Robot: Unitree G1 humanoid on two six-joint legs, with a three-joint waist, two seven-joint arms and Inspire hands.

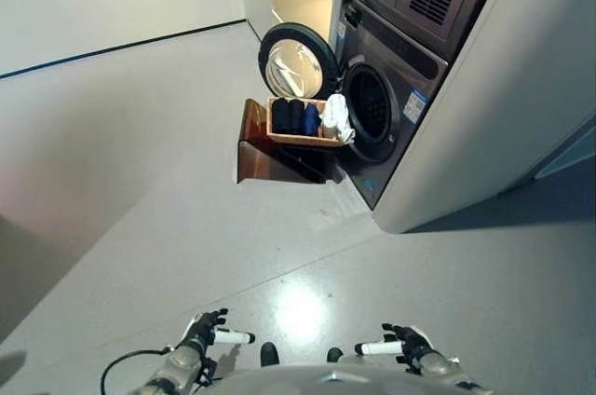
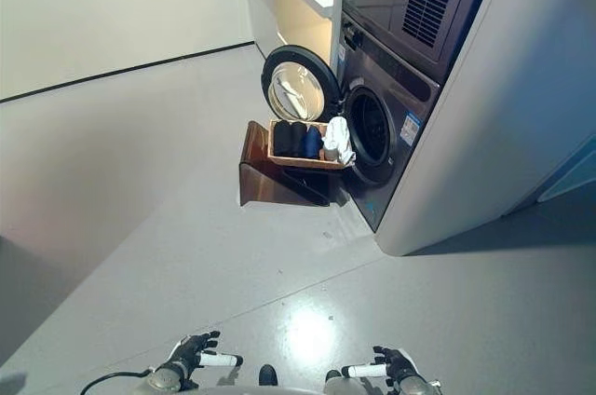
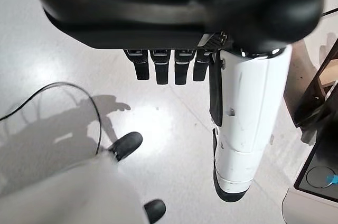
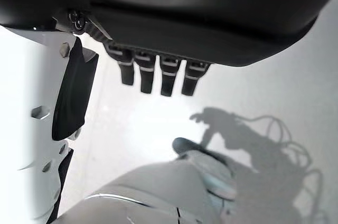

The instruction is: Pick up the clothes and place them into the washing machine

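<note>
While both hands sit at the bottom edge of the frame, the clothes remain well apart from them, in the upper centre. The left hand (image 1: 207,332) is at lower left and the right hand (image 1: 406,343) at lower right; each is released, its fingers straight and relaxed over the grey floor (image 1: 140,181), grasping nothing. Both wrist views confirm this: the fingers (image 3: 165,68) of the left hand and the fingers (image 4: 153,73) of the right hand hang in a row with only bare floor past them.

A wooden basket (image 1: 300,139) rests on a brown stand (image 1: 265,153) just beside the front of the washing machine (image 1: 391,88). Dark and blue clothes (image 1: 294,116) fill its left part; a white garment (image 1: 336,118) lies at its right end, next to the drum opening (image 1: 371,104). The round door (image 1: 297,63) stands swung open, above and behind the basket.
</note>
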